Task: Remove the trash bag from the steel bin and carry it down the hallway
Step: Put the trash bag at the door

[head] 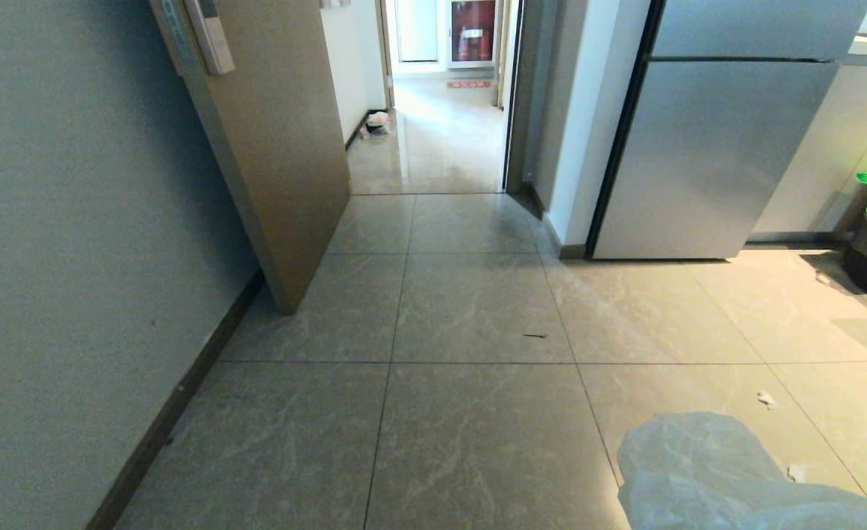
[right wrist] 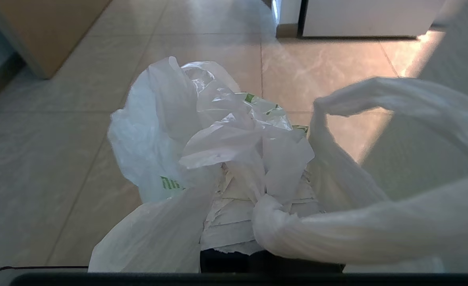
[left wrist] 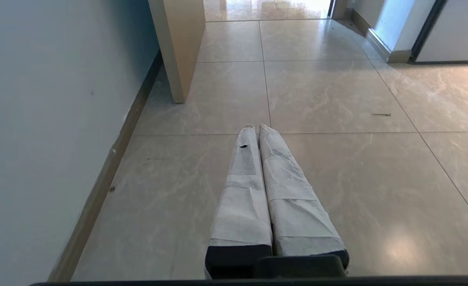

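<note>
Bunched against the right gripper (right wrist: 254,186), the bag (right wrist: 202,131) is clenched by its gathered neck and hangs off the floor at your lower right; the bin is out of view, so removal is judged complete. The carry is in hand: drive next through the doorway into the hallway (head: 433,140), clearing the door (head: 271,147). Only the left wrist view shows the left gripper (left wrist: 258,127), pressed shut and empty.
</note>
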Motion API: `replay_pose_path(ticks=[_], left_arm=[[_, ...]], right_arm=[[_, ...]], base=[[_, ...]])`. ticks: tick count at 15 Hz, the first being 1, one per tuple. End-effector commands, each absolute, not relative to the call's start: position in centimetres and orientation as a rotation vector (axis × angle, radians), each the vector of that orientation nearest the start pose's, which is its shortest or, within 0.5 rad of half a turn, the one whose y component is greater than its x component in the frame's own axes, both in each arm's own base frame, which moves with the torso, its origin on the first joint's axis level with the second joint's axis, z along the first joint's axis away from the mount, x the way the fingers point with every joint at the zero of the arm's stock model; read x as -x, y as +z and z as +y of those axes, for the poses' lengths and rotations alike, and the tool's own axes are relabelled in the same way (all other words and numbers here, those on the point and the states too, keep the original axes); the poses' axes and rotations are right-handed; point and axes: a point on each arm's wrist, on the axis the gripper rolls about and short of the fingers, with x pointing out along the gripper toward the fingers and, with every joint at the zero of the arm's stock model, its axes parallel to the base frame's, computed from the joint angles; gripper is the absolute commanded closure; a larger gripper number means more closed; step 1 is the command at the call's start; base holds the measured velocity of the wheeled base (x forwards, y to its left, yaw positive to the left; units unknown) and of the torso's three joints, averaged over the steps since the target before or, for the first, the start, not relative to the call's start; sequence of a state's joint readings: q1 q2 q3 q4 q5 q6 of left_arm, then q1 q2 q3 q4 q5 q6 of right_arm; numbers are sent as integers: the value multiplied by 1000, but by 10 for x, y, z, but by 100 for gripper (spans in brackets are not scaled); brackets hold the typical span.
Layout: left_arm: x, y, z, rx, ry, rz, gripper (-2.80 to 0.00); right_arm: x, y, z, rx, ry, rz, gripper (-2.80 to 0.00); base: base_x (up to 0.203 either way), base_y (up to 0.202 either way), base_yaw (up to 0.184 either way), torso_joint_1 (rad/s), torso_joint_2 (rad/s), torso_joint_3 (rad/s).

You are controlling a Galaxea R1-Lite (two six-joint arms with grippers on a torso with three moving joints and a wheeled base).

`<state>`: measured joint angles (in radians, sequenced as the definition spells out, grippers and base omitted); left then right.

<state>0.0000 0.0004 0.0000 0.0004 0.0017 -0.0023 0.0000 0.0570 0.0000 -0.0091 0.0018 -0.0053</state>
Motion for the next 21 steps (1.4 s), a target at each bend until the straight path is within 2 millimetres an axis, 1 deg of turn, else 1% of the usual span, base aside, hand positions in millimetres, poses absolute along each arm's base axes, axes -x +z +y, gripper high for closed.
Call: replay_pose_path(ticks=[1, 21], left_arm=[[23, 75, 0, 3, 2, 0, 0], [23, 75, 0, 3, 2, 0, 0]], right_arm=[[18, 77, 0, 6, 2, 49, 0], [18, 77, 0, 6, 2, 49, 0]], base=[[189, 0, 2, 2, 4, 5], [193, 0, 1, 2, 3, 2]])
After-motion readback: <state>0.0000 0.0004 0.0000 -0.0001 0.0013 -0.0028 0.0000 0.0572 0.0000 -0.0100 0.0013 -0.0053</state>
